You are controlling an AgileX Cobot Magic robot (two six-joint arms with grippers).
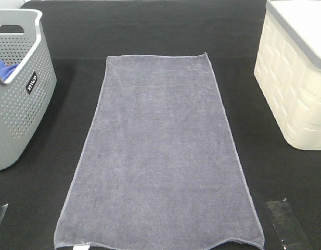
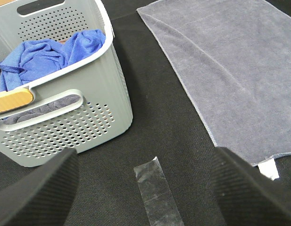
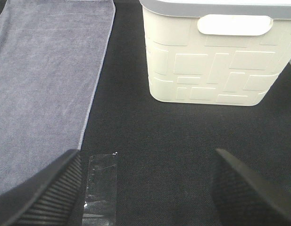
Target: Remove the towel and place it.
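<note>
While we scan from the left, we meet a grey perforated basket (image 1: 17, 88) holding a blue cloth (image 2: 51, 52), standing clear of the towel (image 1: 159, 151) on the black table (image 1: 150, 26). We see the towel spread flat mid-table, its long hems free on both sides, with dark bare strips between it and each container. On the right stands a cream bin (image 1: 295, 83) with a grey lid. Clear tape pieces (image 1: 286, 219) lie near the front corners. Our left gripper (image 2: 145, 188) and right gripper (image 3: 145, 188) both gape wide, holding nothing.
</note>
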